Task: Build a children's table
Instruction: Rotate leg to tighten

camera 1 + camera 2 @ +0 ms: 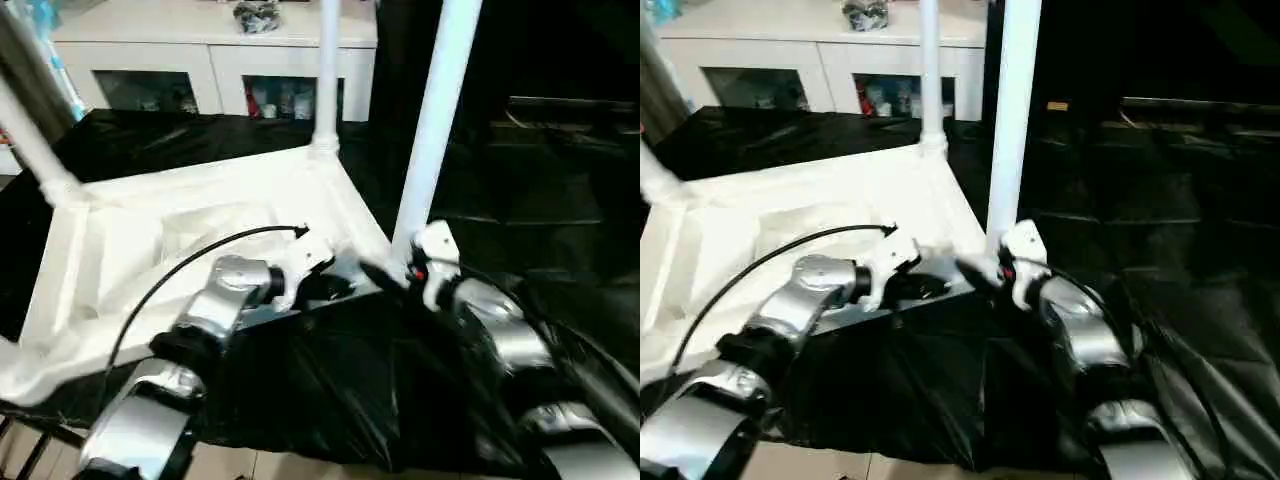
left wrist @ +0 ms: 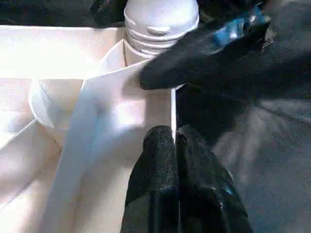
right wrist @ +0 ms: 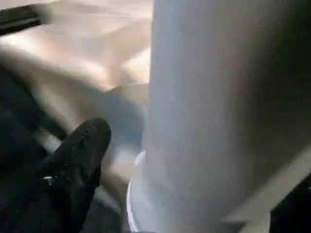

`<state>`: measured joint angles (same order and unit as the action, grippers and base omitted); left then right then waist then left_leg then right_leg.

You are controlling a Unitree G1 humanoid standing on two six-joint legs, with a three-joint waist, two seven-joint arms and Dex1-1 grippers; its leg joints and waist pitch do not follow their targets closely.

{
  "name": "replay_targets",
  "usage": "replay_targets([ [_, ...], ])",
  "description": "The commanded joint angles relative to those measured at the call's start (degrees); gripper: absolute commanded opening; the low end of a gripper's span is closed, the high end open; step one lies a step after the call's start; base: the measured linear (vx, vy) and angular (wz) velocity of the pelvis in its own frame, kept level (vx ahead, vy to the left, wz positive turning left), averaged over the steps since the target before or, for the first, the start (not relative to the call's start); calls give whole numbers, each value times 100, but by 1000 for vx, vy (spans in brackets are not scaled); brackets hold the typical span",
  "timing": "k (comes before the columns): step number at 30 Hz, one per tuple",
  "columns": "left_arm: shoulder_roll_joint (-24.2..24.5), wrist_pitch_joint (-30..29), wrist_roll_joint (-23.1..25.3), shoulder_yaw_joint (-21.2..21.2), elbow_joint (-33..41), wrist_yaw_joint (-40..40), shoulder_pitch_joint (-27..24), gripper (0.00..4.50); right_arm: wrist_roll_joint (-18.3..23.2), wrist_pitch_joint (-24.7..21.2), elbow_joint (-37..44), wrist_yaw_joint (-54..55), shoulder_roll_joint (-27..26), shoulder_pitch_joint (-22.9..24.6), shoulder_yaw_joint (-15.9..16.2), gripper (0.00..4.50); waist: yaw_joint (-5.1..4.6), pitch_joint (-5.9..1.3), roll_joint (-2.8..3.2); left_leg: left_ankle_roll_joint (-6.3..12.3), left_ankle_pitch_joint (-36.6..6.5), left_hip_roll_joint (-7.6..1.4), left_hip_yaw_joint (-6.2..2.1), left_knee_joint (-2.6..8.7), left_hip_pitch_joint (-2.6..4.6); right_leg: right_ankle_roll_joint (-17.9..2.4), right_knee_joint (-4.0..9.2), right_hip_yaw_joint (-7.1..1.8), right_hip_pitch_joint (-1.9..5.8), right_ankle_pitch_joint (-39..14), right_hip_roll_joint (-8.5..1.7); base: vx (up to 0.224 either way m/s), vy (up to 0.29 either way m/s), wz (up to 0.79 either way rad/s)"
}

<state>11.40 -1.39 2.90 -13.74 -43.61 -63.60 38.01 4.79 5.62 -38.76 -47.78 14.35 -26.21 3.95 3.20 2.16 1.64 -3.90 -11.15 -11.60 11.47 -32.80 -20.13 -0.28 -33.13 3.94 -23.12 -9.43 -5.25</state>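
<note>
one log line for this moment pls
tabletop: upside down on black sheet | near leg: upright in corner socket | left hand: shut at rim | right hand: beside leg base

white cabinet (image 1: 215, 45), black sheet (image 1: 330, 370)

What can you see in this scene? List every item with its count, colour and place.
Ribbed plastic table top: one, white, upside down on the sheet.
Long tapered tube legs: four, white, standing in corner sockets.
Crinkled plastic sheet: one, black, under the table top.
Cabinet with glass-fronted compartments: one, white, at the back.
Thin cable: one, black, arching over the left forearm.
Left gripper: black, shut, at the table top's rim.
Right gripper: black, open, at the near leg's base.
</note>
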Motion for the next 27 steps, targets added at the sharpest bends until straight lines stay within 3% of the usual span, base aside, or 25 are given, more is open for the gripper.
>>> replay_targets([
  [1,-43,112,-293,-83,264,-390,-7,0,33,-148,207,-711,44,226,428,421,34,-322,-51,646,-972,-187,-58,339,-20,-1517,296,-200,300,-894,-279,0,0,0],
  [6,182,23,-399,-119,464,-995,-97,0,305,-451,713,-1866,550,482,626,421,69,-325,-32,672,-989,-192,-50,327,-10,-1622,283,-205,306,-742,-287,0,0,0],
  [10,298,-77,-478,-167,575,-1332,-162,0,378,-721,948,-2345,808,601,744,397,94,-307,-67,620,-1131,-189,-44,339,-2,-1556,321,-207,302,-1049,-285,0,0,0],
  [14,336,-142,-485,-194,588,-1404,-183,0,410,-863,1055,-2489,856,644,799,377,133,-304,-76,491,-1177,-199,-56,352,11,-1455,335,-215,287,-1348,-301,0,0,0],
  [21,321,-240,-494,-153,684,-1355,-249,0,446,-1024,1065,-2612,824,630,865,320,188,-326,-77,543,-917,-189,-52,326,2,-1512,288,-211,296,-962,-296,0,0,0],
  [25,292,-293,-515,-129,728,-1262,-260,0,510,-1144,1122,-2546,762,648,808,290,187,-319,-66,517,-972,-191,-54,332,5,-1491,303,-207,295,-1063,-296,0,0,0],
  [27,168,-351,-469,-87,632,-966,-221,0,583,-1184,1074,-2158,578,660,606,282,174,-317,-52,487,-1014,-189,-52,334,10,-1470,314,-210,291,-1107,-293,0,0,0],
])
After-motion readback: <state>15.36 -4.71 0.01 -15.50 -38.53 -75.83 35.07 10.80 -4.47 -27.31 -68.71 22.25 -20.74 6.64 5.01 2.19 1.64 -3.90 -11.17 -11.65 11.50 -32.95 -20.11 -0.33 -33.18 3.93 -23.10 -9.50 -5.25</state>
